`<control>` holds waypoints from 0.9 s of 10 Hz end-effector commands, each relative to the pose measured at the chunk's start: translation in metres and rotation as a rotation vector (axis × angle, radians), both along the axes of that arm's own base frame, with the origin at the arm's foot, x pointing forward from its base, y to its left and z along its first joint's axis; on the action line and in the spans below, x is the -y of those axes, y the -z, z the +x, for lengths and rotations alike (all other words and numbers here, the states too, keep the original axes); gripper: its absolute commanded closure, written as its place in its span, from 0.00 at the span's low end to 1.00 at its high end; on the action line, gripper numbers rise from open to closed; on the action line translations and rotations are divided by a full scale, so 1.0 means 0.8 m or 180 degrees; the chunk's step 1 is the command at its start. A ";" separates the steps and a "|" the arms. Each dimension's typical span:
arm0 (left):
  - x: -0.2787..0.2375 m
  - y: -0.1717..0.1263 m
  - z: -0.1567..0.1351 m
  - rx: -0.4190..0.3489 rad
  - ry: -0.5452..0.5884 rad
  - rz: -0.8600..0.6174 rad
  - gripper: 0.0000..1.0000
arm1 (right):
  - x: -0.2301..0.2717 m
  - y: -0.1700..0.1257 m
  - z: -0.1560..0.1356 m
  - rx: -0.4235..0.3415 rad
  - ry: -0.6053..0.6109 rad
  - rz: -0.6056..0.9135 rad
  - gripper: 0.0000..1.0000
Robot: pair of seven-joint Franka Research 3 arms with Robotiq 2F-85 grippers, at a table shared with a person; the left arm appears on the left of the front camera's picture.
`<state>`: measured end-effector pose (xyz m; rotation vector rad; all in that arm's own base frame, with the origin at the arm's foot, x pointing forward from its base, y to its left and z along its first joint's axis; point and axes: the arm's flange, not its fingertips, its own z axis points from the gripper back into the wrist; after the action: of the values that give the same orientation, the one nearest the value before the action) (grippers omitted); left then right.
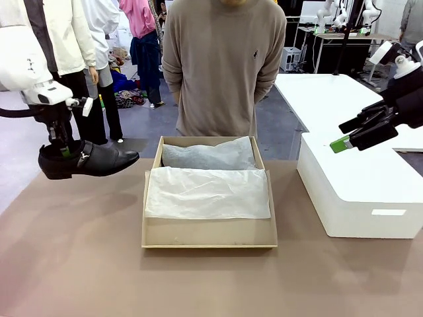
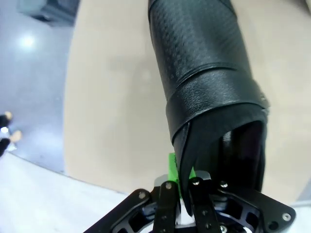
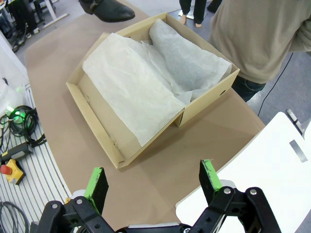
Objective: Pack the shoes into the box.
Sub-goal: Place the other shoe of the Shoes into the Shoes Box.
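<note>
Left gripper (image 1: 64, 149) jaws: clenched on the side rim of one shoe (image 1: 92, 160), with the leather pinched between the green pads. In the left wrist view the gripper (image 2: 182, 180) shows one pad against the outside of the rim. The other finger appears to sit inside the opening, though the shoe (image 2: 209, 73) hides its tip. The shoe hangs clear of the table (image 1: 79, 264), sole about level, toe pointing toward the box (image 1: 208, 239), to the box's left and apart from it.

Centre: the box stands open on the table in front of a person (image 1: 225, 66). White tissue paper (image 1: 208, 193) lies across its near part, with a grey crumpled sheet (image 1: 208, 156) behind.

Right gripper (image 1: 344, 135) jaws: spread wide, grasping nothing and touching nothing, raised above the left end of the white block (image 1: 357, 198). In its own wrist view the gripper (image 3: 152, 174) looks down on the box (image 3: 97, 116) and the shoe (image 3: 109, 8) beyond it.
</note>
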<state>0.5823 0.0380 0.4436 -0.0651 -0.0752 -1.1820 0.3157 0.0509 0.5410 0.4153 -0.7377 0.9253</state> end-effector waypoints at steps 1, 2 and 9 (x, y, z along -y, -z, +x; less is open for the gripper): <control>0.015 -0.030 -0.008 0.0008 -0.0558 -0.0090 1.00 | -0.001 0.000 0.002 0.0022 -0.0044 0.0053 0.00; 0.022 -0.042 -0.015 0.0039 -0.0641 -0.0256 1.00 | -0.001 0.000 0.002 0.0022 -0.0044 0.0053 0.00; 0.029 -0.052 -0.016 0.0047 -0.0696 -0.0266 1.00 | -0.001 0.000 0.002 0.0022 -0.0044 0.0053 0.00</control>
<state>0.5697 0.0121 0.4802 -0.1218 -0.1196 -0.9557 0.3157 0.0509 0.5409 0.4153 -0.7377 0.9253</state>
